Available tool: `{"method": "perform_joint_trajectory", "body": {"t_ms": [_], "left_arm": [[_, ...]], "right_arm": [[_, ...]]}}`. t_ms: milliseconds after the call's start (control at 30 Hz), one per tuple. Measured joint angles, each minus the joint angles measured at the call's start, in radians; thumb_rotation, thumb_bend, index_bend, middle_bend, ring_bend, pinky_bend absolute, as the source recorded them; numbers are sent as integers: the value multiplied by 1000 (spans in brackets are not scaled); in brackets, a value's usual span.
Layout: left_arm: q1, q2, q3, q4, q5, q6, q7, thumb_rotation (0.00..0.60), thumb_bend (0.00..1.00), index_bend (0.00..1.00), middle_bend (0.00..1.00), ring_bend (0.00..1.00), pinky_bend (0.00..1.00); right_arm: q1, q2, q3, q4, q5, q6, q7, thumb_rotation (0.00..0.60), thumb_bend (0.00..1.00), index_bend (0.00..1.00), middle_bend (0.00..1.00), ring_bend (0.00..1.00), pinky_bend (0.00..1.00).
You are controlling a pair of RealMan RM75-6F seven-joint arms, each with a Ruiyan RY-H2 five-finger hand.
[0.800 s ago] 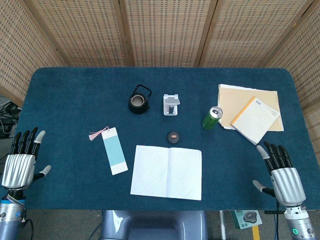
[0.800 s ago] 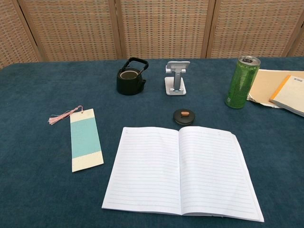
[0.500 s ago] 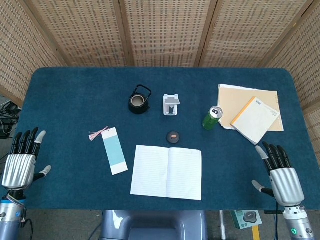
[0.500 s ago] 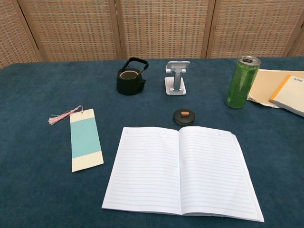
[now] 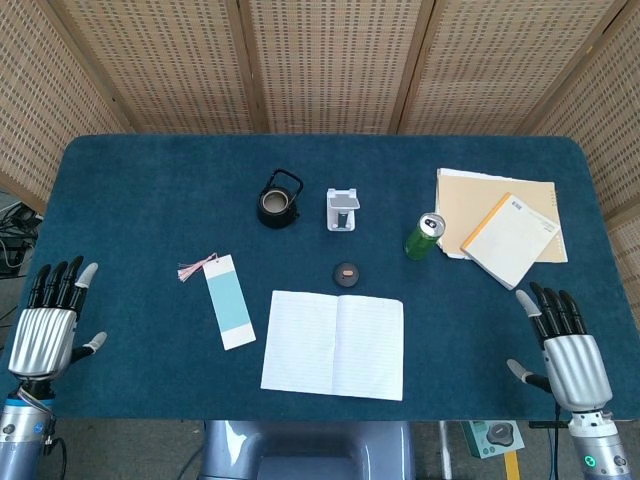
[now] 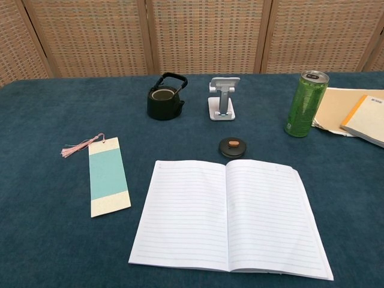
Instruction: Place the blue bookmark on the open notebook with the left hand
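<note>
**benchrat:** Barely anything moved since the earlier frames. Left hand [image 5: 42, 338] at the lower left of the head view has crept a touch inward toward the worktop [image 5: 130, 190] edge, that's it. Right hand [image 5: 570, 358] at the lower right looks pretty much where it was. Neither shows up in the chest view at all.

**servo_sam:** So no grab yet?

**benchrat:** Nope. Both hands have fingers spread, holding nothing. Blue bookmark [image 5: 229, 308] lies flat on the worktop left of centre, pink tassel [image 5: 195, 267] pointing to the upper left, just beside the left page of the open notebook [image 5: 334, 343] but not touching it.

**servo_sam:** So the task is basically at zero.

**benchrat:** I'd say so, reach only just starting. Left hand is well apart from the bookmark and has to cross bare blue felt to get there. Thin flat card on felt will probably be fiddly to pick; my guess is pinching the near end or sliding it is easier.

**servo_sam:** Anything in the way?

**benchrat:** Not really. Black teapot [image 5: 279, 199], phone stand [image 5: 343, 209], small round disc [image 5: 346, 273] and green can [image 5: 425, 236] all sit further up the frame, clear of the path.
</note>
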Motion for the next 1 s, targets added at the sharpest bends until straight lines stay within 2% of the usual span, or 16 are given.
{"method": "perform_joint_trajectory", "body": {"t_ms": [567, 767, 1000], "left_arm": [[-14, 0, 8, 14, 30, -16, -4, 600, 0, 0, 0, 0, 0], [-58, -2, 7, 93, 94, -37, -35, 600, 0, 0, 0, 0, 0], [-141, 22, 8, 229, 209, -76, -144, 600, 0, 0, 0, 0, 0]], "right_arm": [[-3, 5, 9, 0, 13, 8, 12, 600, 84, 0, 0, 0, 0], [0, 1, 19, 18, 39, -7, 18, 600, 84, 0, 0, 0, 0], [6, -13, 29, 39, 64, -25, 0, 600, 84, 0, 0, 0, 0]]}}
